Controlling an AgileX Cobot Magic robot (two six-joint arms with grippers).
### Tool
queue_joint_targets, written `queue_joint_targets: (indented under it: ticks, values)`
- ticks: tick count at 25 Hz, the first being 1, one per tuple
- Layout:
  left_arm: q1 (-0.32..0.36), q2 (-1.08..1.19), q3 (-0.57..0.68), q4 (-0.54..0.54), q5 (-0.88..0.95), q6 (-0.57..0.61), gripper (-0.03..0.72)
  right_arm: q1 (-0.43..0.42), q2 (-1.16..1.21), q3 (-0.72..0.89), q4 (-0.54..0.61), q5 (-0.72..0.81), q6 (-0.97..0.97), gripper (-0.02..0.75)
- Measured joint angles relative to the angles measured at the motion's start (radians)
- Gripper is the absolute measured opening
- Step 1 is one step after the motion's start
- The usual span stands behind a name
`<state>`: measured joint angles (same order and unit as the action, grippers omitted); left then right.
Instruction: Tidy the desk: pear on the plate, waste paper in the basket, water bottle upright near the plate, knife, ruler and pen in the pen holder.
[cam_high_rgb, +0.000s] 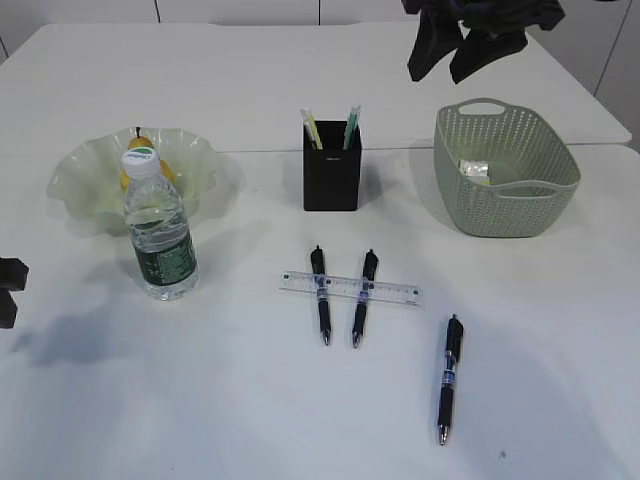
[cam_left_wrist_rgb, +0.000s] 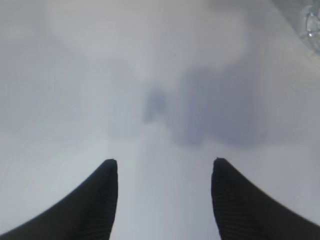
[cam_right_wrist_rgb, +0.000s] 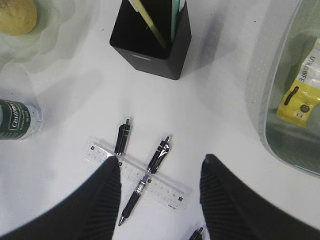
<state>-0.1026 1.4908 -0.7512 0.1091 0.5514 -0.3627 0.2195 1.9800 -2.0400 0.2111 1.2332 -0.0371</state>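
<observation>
The right claw (cam_right_wrist_rgb: 160, 200) hangs high above the large plain white surface (cam_high_rgb: 300, 420), its two black ribbed fingers (cam_right_wrist_rgb: 100, 205) spread wide with nothing between them. Directly beneath it lies the short clear plastic ruler (cam_right_wrist_rgb: 137, 176), resting crosswise over two black pens (cam_right_wrist_rgb: 145, 180) that lie side by side. A third black pen (cam_high_rgb: 448, 378) lies apart to the right. Beyond the ruler stands the matte black square pen holder (cam_right_wrist_rgb: 152, 47), with pale green and yellowish sticks poking from its top. To its right, the sage green perforated plastic basket (cam_high_rgb: 505, 205) holds the crumpled white and yellow waste paper (cam_right_wrist_rgb: 302, 97).

The left claw (cam_left_wrist_rgb: 164, 200) is low over bare surface, fingers wide apart and empty. Near it stands the small clear water bottle (cam_high_rgb: 158, 230), upright, white cap on, just in front of the translucent pale green ruffled plate (cam_high_rgb: 75, 180). The yellow pear (cam_right_wrist_rgb: 17, 16) sits inside that plate.
</observation>
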Motion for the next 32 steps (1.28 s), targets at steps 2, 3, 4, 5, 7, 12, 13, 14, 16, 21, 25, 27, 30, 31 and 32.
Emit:
queue_joint_targets:
  ticks: [2,3,4,5,7,12,13,14,16,21,25,27,30,31,32]
  values:
    - [0.0,-0.022,0.0,-0.03,0.029,0.04,0.415,0.0,-0.03,0.013,-0.007,0.005,0.005,0.379]
    - [0.0,-0.031,0.0,-0.047,0.045,0.059,0.415,0.0,-0.052,0.03,-0.007,0.005,0.007,0.379]
    - [0.0,-0.041,0.0,-0.059,0.061,0.08,0.415,0.0,-0.076,0.058,-0.007,0.005,0.007,0.378]
    - [0.0,-0.05,0.0,-0.074,0.075,0.098,0.415,0.0,-0.099,0.092,-0.01,0.005,0.007,0.378]
    - [0.0,-0.069,0.0,-0.092,0.102,0.119,0.415,0.0,-0.155,0.168,-0.015,0.007,0.007,0.377]
    - [0.0,-0.122,0.0,-0.099,0.158,0.149,0.415,0.0,-0.294,0.377,-0.02,0.011,-0.001,0.377]
    - [0.0,-0.136,0.0,-0.099,0.17,0.152,0.415,0.0,-0.321,0.411,-0.023,0.011,-0.003,0.377]
    - [0.0,-0.151,0.0,-0.101,0.183,0.154,0.415,0.0,-0.346,0.451,-0.023,0.011,-0.008,0.377]
    - [0.0,-0.177,0.0,-0.101,0.202,0.159,0.415,0.002,-0.384,0.523,-0.027,0.011,-0.02,0.377]
    - [0.0,-0.23,0.0,-0.109,0.245,0.178,0.412,0.079,-0.415,0.625,-0.154,0.011,-0.029,0.377]
    - [0.0,-0.243,0.0,-0.109,0.272,0.197,0.412,0.165,-0.407,0.636,-0.211,0.008,-0.073,0.377]
    - [0.0,-0.243,0.0,-0.109,0.275,0.208,0.412,0.194,-0.389,0.636,-0.211,-0.019,-0.126,0.377]
    - [0.0,-0.243,0.0,-0.128,0.273,0.235,0.406,0.215,-0.336,0.615,-0.211,-0.053,-0.176,0.377]
    - [0.0,-0.243,0.0,-0.14,0.271,0.248,0.405,0.217,-0.309,0.603,-0.211,-0.061,-0.184,0.377]
    - [0.0,-0.243,0.0,-0.148,0.268,0.262,0.404,0.217,-0.279,0.584,-0.211,-0.066,-0.194,0.377]
